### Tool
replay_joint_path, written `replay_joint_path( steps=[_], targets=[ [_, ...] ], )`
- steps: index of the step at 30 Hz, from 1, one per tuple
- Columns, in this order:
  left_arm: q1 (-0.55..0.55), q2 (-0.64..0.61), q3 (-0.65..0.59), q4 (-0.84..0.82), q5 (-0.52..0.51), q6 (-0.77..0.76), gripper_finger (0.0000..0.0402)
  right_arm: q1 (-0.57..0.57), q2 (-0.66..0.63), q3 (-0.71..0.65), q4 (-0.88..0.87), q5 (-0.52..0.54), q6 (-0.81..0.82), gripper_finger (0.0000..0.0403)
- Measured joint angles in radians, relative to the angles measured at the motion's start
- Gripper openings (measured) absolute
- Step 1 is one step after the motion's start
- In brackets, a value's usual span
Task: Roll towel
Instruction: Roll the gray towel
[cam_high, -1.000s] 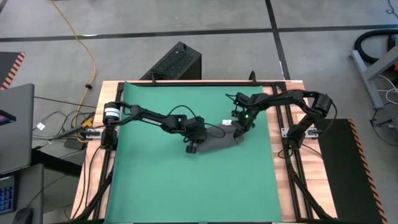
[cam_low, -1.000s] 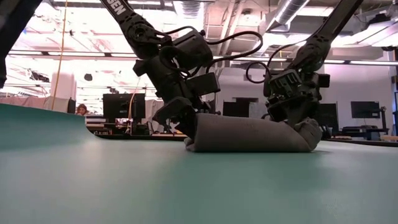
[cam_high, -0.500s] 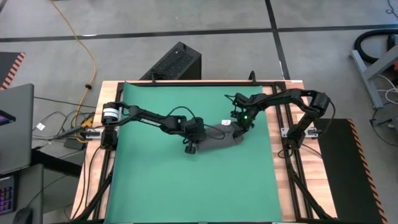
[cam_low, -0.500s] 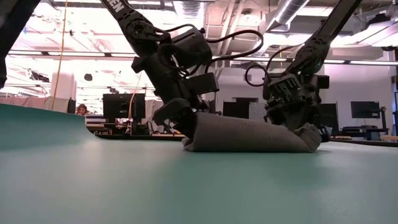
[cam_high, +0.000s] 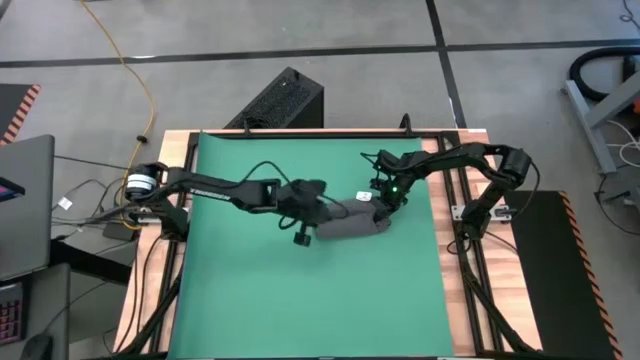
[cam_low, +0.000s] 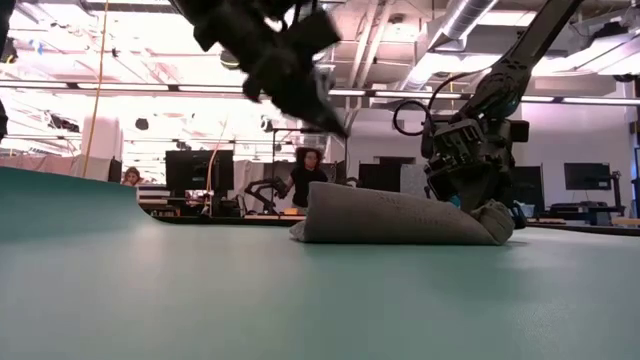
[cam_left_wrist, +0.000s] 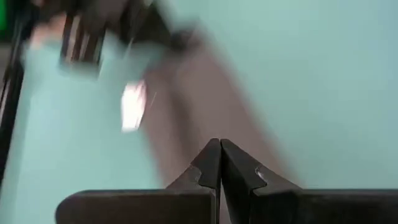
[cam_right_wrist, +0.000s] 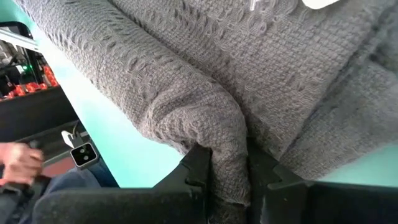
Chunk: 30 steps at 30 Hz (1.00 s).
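right wrist view: towel (cam_right_wrist: 211, 81) pinched in right claw (cam_right_wrist: 227, 163).

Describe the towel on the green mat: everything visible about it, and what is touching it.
The towel is a dark grey cloth with a knitted, waffle-like weave and a small white tag at its far edge. It lies rolled into a low, long bundle near the middle of the green mat, thicker at one end in the low view. The right claw is shut on a fold at its right end. The left claw is shut, lifted above the left end and not touching it.
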Motion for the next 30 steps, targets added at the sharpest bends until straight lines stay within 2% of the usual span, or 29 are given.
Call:
replay_joint_path(
  steps=[3, 5, 8, 14, 18, 21, 30],
  targets=[
    [-0.03, 0.028, 0.003, 0.115, 0.114, -0.02, 0.0, 0.004, 0.0, 0.0, 0.001, 0.003, -0.005, 0.0067],
    [-0.044, 0.063, 0.004, 0.12, 0.123, -0.066, 0.0, 0.007, 0.0, 0.0, 0.003, 0.007, -0.011, 0.0067],
    [-0.055, 0.116, 0.004, 0.112, 0.041, -0.093, 0.0, 0.011, 0.0, 0.0, 0.005, 0.013, -0.02, 0.0067],
    [-0.071, 0.185, 0.007, 0.163, -0.023, -0.084, 0.0, 0.012, 0.001, 0.0, 0.004, 0.013, -0.027, 0.0067],
    [-0.064, 0.193, 0.006, 0.096, -0.046, -0.085, 0.0, 0.013, 0.001, 0.0, 0.004, 0.013, -0.029, 0.0067],
    [-0.052, 0.207, 0.009, 0.062, -0.108, -0.103, 0.0, 0.013, 0.001, 0.0, 0.003, 0.013, -0.029, 0.0067],
    [-0.001, 0.207, 0.008, 0.02, -0.051, -0.204, 0.0, 0.016, 0.001, 0.0, 0.002, 0.013, -0.03, 0.0067]
  ],
)
